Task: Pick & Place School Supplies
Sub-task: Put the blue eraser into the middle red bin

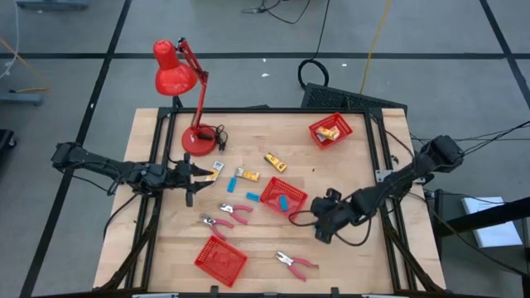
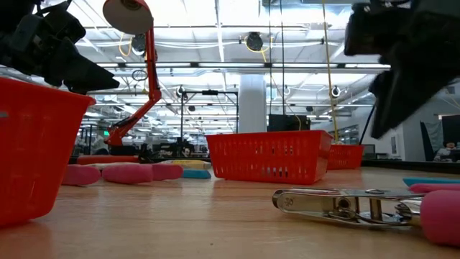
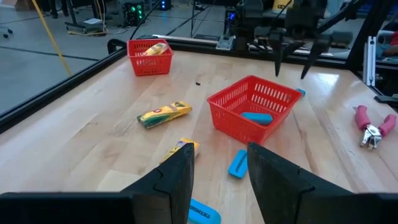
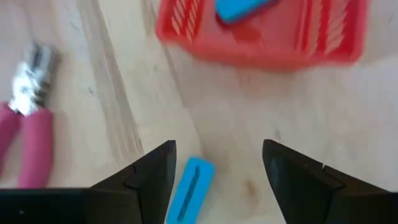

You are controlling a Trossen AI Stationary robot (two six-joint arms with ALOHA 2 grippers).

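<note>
Right gripper [image 4: 214, 171] hangs just above the bench [image 1: 348, 257], near the middle red basket [image 1: 284, 194], jaws spread wide, nothing between them. A blue block [image 4: 189, 190] lies flat on the wood right below the gap, closer to one finger, not touched. That basket already has one blue block inside [image 3: 256, 116].

Left gripper [image 3: 217, 180] sits over the bench's left part near the lamp base [image 1: 197, 139], jaws partly apart; can't tell from the wrist view whether anything is pinched. Ahead of it on the wood: a yellow-orange packet [image 3: 164, 113], a second packet [image 3: 182, 148] just by one finger, and two blue blocks [image 3: 237, 163].

Pink-handled pliers [image 1: 237, 211] lie between the two arms; a second pair [image 1: 217, 222] just beside; a third [image 1: 295, 263] near the front edge. Far corner basket [image 1: 330, 131] holds yellow packets. Front basket [image 1: 220, 259] looks to hold none of the supplies. Red lamp [image 1: 175, 70] leans over the back left.
</note>
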